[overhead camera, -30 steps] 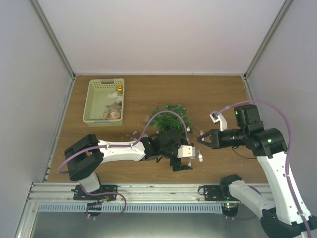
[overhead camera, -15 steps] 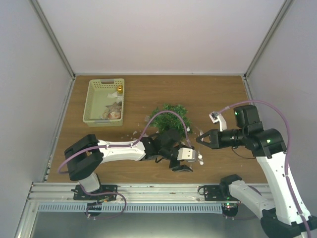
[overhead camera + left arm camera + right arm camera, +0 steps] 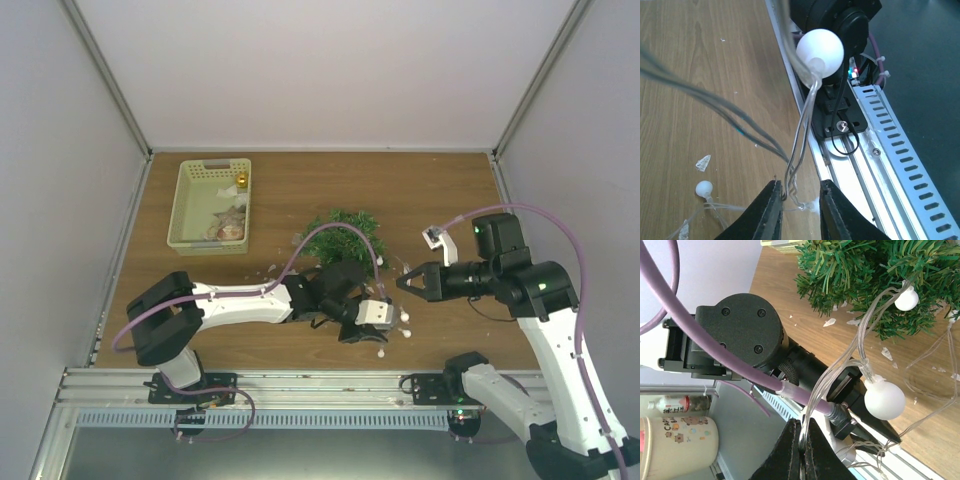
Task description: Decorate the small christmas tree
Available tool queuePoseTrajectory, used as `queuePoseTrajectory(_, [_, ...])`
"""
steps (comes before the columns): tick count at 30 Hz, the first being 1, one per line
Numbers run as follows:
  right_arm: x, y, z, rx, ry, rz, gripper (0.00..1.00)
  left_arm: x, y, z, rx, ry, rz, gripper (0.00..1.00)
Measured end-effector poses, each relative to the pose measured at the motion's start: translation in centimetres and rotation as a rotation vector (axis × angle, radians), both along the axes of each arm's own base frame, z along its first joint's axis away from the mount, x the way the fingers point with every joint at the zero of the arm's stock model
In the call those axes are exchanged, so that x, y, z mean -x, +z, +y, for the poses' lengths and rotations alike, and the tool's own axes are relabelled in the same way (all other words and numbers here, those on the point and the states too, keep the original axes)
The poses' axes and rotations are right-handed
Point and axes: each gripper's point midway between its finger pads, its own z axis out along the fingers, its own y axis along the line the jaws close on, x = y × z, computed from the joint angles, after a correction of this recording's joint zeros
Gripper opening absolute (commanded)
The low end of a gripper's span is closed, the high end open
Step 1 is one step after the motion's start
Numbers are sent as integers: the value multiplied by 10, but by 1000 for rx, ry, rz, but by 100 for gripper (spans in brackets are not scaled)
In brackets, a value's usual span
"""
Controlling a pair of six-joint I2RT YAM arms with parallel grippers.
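Note:
The small christmas tree stands mid-table, bushy and dark green; its branches fill the top of the right wrist view. A clear light string with white round bulbs runs from the tree down to both grippers. My right gripper is shut on the string's strands, just right of the tree. My left gripper is low over the table in front of the tree. Its jaws stand narrowly apart, with twisted strands of the string between them, against the left finger. A large bulb hangs ahead.
A pale basket of ornaments sits at the back left. White scraps and a small bulb lie on the wood. The metal rail and the right arm's base lie just beyond my left fingers.
The left jaws have narrowed from wide open to a small gap around the string, and that gripper shifted slightly toward the metal rail. The right arm has stayed still.

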Motion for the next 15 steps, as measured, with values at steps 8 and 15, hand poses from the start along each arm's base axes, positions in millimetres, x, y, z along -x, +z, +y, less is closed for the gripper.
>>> queuePoseTrajectory(8, [0,0,0,-3,0,-6,1,3,2,4,-8,-13,-3,0])
queuePoseTrajectory(15, [0,-1,0,-2,1,-2,1,2,4,5,-22,-15,-16,0])
